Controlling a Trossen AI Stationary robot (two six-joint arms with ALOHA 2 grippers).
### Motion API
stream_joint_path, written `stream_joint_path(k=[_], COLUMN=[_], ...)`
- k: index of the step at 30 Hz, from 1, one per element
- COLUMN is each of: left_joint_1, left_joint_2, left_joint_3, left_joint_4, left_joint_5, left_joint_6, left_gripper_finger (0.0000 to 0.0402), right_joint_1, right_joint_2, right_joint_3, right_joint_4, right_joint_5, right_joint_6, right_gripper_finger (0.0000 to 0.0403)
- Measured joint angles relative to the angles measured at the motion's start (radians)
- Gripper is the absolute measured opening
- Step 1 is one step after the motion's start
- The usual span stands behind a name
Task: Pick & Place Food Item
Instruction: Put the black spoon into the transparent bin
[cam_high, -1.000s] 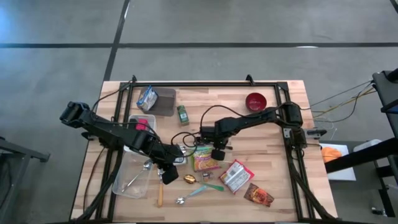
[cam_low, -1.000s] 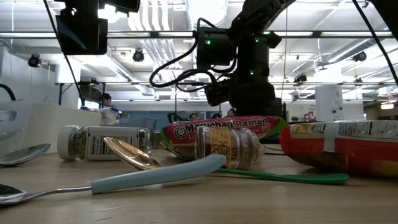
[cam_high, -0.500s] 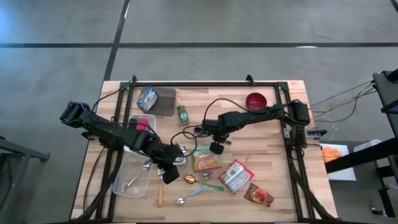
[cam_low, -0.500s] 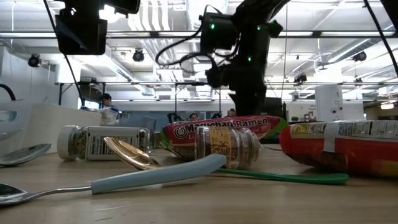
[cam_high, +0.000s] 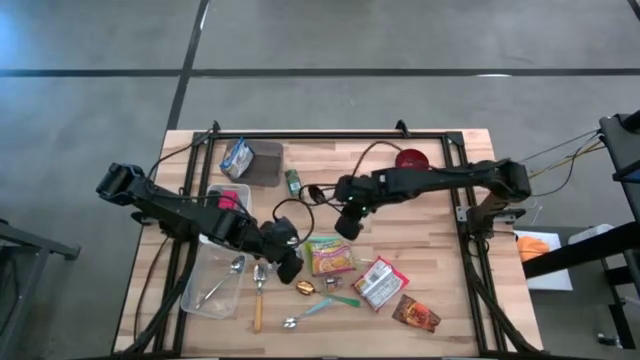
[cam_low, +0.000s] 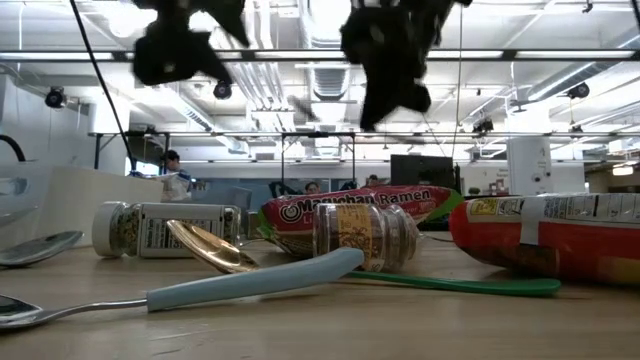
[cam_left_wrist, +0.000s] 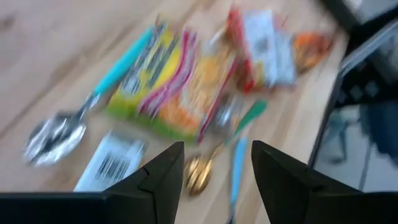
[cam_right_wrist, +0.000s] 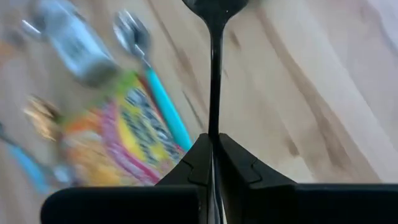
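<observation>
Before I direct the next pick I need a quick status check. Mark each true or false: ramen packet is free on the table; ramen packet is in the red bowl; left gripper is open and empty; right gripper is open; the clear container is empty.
1. The ramen packet lies on the table, in neither gripper. True.
2. The ramen packet is in the red bowl. False: it lies on bare wood, well apart from the bowl.
3. The left gripper is open with nothing between its fingers. True.
4. The right gripper is open. False: it is shut on a thin dark utensil, apparently a spoon.
5. The clear container is empty. False: a metal spoon lies in it.
</observation>
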Motion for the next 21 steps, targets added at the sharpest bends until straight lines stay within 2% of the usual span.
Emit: stream_joint_path(k=[7, 13, 21], left_joint_1=[0.003, 0.003, 0.016], left_joint_2=[0.0, -0.004, -0.035], left_joint_3=[0.0, 0.0, 0.0], left_joint_4=[0.231, 0.394, 0.425], left_joint_5=[-0.169, -0.29, -0.307], left_joint_6=[0.082, 0.201, 0.244], left_gripper_finger=[0.0189, 0.0189, 0.0192], right_joint_1=[0.03, 0.059, 0.122], right_joint_2=[-0.108, -0.142, -0.157], right_joint_3=[0.002, 0.002, 0.002], right_joint_4=[0.191, 0.27, 0.268], right_joint_5=[0.0, 0.002, 0.001], right_joint_6=[0.059, 0.08, 0.08], right_gripper_finger=[0.0008, 0.0008, 0.0008])
